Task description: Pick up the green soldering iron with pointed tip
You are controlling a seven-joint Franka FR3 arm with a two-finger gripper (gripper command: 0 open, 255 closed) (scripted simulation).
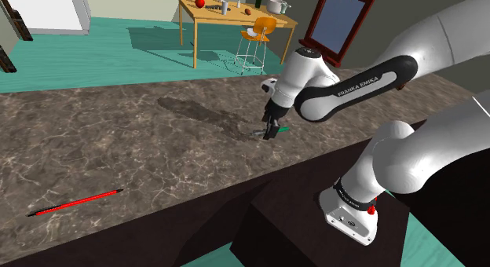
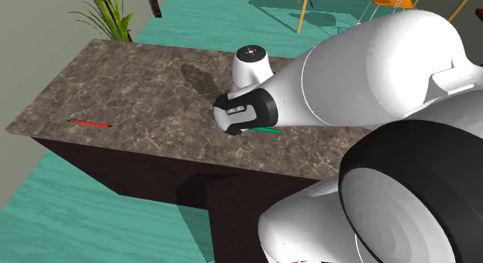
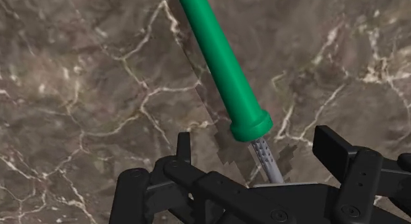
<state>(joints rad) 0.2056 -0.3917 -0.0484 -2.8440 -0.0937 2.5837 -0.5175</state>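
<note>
Hand (image 1: 271,130) hangs low over the marble counter (image 1: 141,148), right at the green soldering iron (image 1: 283,128) and close to the counter's edge nearest the stand. Bare stone runs off toward the shoulder view's left, where a red rod (image 1: 76,202) lies by the near edge, well apart.

From the second exterior view, the soldering iron (image 2: 268,130) pokes out beneath the arm, beside the stand-side edge.

At the wrist, the fingers (image 3: 332,147) stand spread, with the metal shaft (image 3: 267,157) between them touching neither.
</note>
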